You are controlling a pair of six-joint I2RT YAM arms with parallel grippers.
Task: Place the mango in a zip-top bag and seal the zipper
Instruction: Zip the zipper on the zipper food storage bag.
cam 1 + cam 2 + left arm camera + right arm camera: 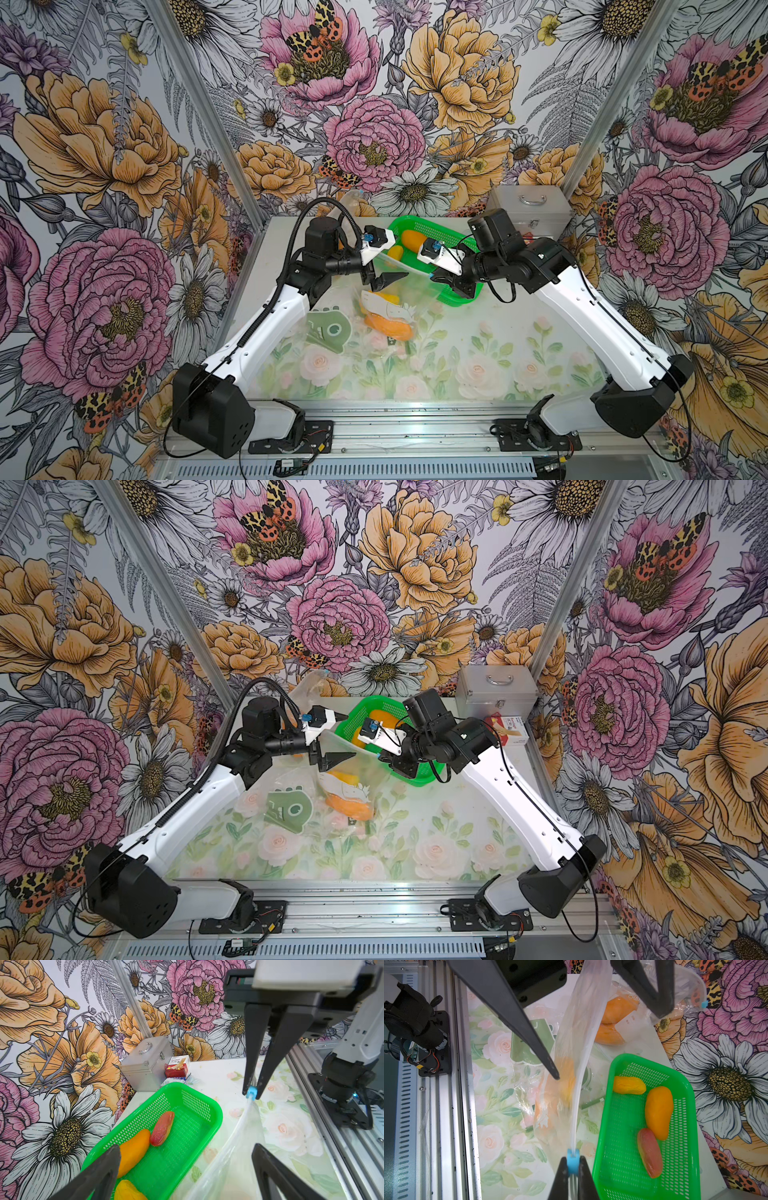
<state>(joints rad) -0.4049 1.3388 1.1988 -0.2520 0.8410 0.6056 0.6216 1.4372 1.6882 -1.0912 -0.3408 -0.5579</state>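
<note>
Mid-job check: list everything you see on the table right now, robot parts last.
Zip-top bag: one, clear, lifted above the table.
Slider: one, blue, on that bag's zipper end.
Mango: one seen, orange, inside that bag.
Second bag: one, clear, orange fruit inside, at the table's back edge.
Dinosaur bag: one, green print, flat on the table.
Basket: one, green, back centre.
Loose mangoes: three, yellow, orange, red, in the basket.
Metal case: one, silver, back right corner.
Bandage box: one, red and white, beside the case.
Left hand: one, black, open, beside the lifted bag.
Right hand: one, black, shut on the slider.

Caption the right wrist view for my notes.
Right gripper shut on the blue slider of a zip-top bag holding a mango, beside a green basket.
</note>
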